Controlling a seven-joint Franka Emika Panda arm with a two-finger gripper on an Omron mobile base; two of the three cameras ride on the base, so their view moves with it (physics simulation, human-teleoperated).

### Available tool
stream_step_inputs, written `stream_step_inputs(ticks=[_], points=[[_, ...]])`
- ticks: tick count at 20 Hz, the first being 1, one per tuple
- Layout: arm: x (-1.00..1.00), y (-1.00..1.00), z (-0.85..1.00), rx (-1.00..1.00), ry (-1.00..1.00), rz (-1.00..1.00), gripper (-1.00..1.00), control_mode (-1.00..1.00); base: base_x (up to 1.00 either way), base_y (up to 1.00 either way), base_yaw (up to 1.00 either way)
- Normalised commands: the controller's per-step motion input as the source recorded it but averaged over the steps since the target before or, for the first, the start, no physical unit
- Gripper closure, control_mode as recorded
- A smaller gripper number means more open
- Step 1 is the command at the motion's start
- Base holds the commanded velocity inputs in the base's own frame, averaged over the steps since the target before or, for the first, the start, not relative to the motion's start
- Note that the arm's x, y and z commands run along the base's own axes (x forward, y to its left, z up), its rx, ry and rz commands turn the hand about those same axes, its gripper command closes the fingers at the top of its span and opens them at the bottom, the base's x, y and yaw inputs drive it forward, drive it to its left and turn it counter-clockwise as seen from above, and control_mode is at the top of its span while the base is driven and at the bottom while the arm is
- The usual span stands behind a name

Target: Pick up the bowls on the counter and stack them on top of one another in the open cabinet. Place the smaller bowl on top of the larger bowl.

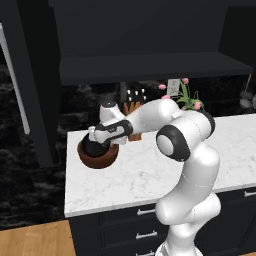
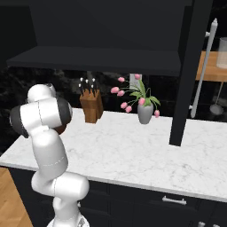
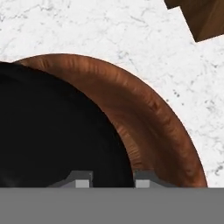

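Note:
The larger bowl (image 1: 102,159), reddish-brown wood, stands near the left end of the counter (image 1: 150,172). The smaller bowl (image 1: 93,147), glossy black, sits within its rim; whether it rests in the wood or hangs just above, I cannot tell. In the hand view the smaller bowl (image 3: 57,131) covers the left and the larger bowl (image 3: 153,118) curves around it. My gripper (image 1: 94,140) points down onto them, and the gripper (image 3: 112,181) has its narrow-set fingertips either side of the black rim, shut on it. The open cabinet (image 1: 150,67) hangs above with its shelf bare.
A wooden knife block (image 2: 91,106) and a grey vase of pink flowers (image 2: 145,113) stand at the back of the counter. An open dark cabinet door (image 2: 190,71) with a silver handle hangs over the right part. The counter's left edge is close to the bowls.

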Motion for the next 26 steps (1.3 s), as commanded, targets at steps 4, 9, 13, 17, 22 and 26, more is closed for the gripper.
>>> stream_step_inputs(ticks=[4,9,13,17,22,26], points=[[0.0,-0.24,0.13,0.0,0.0,0.0,-1.0,-1.0,0.0,0.0,0.0],[-0.03,-0.61,-0.02,0.0,0.06,0.0,-1.0,-1.0,0.0,0.0,0.0],[0.0,-0.08,-0.22,0.0,0.08,0.0,-1.0,-1.0,0.0,0.0,0.0],[-0.01,0.39,-0.03,0.0,0.03,0.0,-1.0,-1.0,0.0,0.0,0.0],[-0.17,0.28,-0.21,0.0,0.03,0.0,-1.0,-1.0,0.0,0.0,0.0],[-0.33,0.0,-0.54,-0.02,0.04,0.0,-1.0,-1.0,0.0,0.0,0.0]])
